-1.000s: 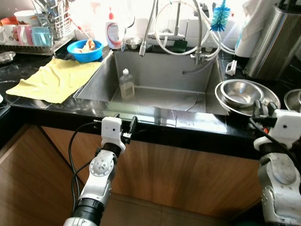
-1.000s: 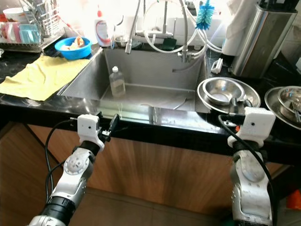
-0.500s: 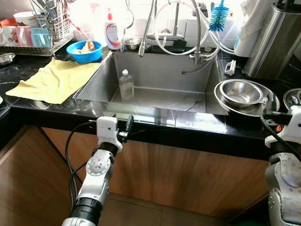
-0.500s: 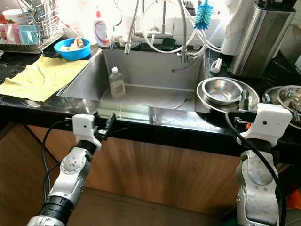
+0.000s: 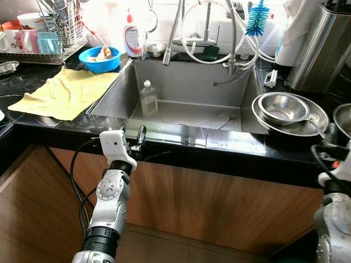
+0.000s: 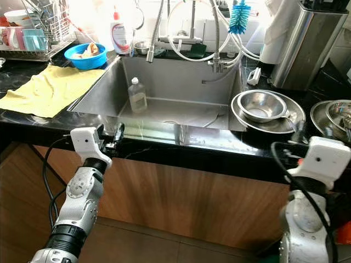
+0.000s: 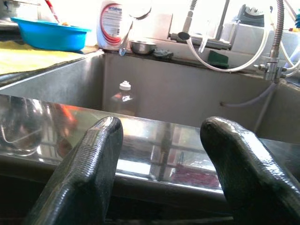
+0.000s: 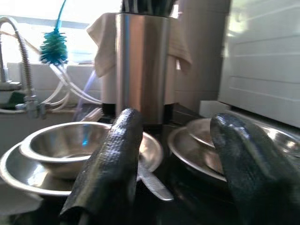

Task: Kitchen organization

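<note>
A steel sink [image 5: 186, 112] is set in a black counter, with a clear bottle [image 5: 147, 98] standing in its basin. Right of the sink, a steel bowl [image 5: 282, 107] sits in a wider steel dish [image 5: 310, 126] with a spoon. My left gripper [image 7: 161, 154] is open at the counter's front edge, facing the sink, with nothing between its fingers [image 5: 141, 135]. My right gripper [image 8: 176, 159] is open and empty, low at the counter's right front, facing the steel bowl [image 8: 65, 145] and a second stack of bowls [image 6: 332, 115].
A yellow cloth [image 5: 63, 93] lies left of the sink, with a blue bowl [image 5: 98, 57], a soap bottle [image 5: 131, 38] and a dish rack [image 5: 49, 33] behind it. A tall steel canister [image 5: 321, 46] stands back right. Faucet hoses and a blue brush [image 5: 256, 16] hang over the sink.
My left gripper has slid left along the counter's front edge. My right arm has drawn away to the right, off the rim of the steel dish.
</note>
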Tool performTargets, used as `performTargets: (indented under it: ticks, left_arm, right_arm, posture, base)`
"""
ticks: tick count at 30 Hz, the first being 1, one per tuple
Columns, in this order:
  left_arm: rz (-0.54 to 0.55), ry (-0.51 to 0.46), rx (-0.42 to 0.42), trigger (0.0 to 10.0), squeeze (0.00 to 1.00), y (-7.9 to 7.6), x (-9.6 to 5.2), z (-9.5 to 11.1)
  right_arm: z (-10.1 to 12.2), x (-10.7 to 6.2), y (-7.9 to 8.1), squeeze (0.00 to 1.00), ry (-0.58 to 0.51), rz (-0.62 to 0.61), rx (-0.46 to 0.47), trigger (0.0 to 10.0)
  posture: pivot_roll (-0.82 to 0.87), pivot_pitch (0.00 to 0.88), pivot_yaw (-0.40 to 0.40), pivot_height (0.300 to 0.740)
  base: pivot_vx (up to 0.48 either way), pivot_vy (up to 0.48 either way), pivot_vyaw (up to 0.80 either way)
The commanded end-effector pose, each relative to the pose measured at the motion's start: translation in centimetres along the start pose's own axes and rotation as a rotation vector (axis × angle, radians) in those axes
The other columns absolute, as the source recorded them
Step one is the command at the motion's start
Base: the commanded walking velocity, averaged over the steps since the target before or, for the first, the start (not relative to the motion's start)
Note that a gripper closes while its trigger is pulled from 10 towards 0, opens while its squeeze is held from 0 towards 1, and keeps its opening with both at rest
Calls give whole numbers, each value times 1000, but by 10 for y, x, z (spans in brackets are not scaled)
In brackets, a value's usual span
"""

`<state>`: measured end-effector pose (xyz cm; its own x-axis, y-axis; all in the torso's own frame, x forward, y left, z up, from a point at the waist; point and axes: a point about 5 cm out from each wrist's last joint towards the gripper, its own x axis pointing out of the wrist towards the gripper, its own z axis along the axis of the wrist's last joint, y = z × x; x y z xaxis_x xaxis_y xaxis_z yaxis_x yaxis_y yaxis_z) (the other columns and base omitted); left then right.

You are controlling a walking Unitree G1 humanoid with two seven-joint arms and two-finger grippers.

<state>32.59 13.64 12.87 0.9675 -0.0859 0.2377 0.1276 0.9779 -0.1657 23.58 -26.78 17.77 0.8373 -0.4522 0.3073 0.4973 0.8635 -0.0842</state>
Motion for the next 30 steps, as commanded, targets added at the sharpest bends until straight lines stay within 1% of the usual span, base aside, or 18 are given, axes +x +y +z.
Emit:
performTargets:
  ticks: [1,2,3,5,6,7,9,13,16,20,22,24,30]
  left_arm:
    - [-16,5,5,10000,0,-3,2,2]
    - [-19,7,5,10000,0,-3,2,1]
    - [-25,7,8,10000,0,-4,2,2]
    - [-32,8,11,10000,0,-5,2,2]
    - [-34,8,11,10000,0,-5,2,2]
    - [-34,8,11,10000,0,-5,2,2]
    - [-35,1,5,10000,0,-6,2,2]
    - [-37,-6,-2,10000,0,-7,2,4]
    - [-41,-6,-3,10000,0,-9,2,4]
    - [-43,-4,-1,10000,0,-8,1,3]
    - [-42,11,7,10000,0,-6,0,0]
    - [-41,16,6,10000,0,-6,-1,-1]
    - [-57,13,14,10000,0,-9,-1,-1]
  right_arm:
    - [4,2,-4,1000,-3,-35,22,10000]
    - [2,2,-4,694,6,-40,29,10000]
    - [0,2,-4,0,20,-43,35,10000]
    - [-2,4,-4,0,37,-46,48,10000]
    - [-3,5,-4,0,43,-50,72,10000]
    - [-3,5,-4,0,43,-50,72,10000]
    - [-6,10,-1,0,61,-42,105,10000]
    - [-8,12,6,0,71,-4,116,10000]
    - [-13,11,12,0,107,18,132,10000]
    - [-17,11,15,0,132,21,150,10000]
    - [-18,12,14,0,137,-1,163,10000]
    - [-27,10,12,0,195,-44,162,10000]
    - [-30,8,12,0,211,-48,185,10000]
  posture:
    - [-143,0,37,740]
    - [-143,0,38,740]
    - [-143,0,38,740]
    - [-141,0,38,740]
    - [-142,0,40,740]
    - [-142,0,40,740]
    - [-146,0,41,740]
    - [-141,0,38,740]
    - [-138,0,37,740]
    - [-137,0,37,740]
    - [-135,0,35,740]
    - [-136,0,35,740]
    - [-137,0,35,740]
  base:
    - [0,0,0]
    - [0,0,0]
    - [0,0,0]
    - [0,0,0]
    - [0,0,0]
    - [0,0,0]
    - [0,0,0]
    - [0,0,0]
    - [0,0,0]
    - [0,0,0]
    - [0,0,0]
    - [0,0,0]
    - [0,0,0]
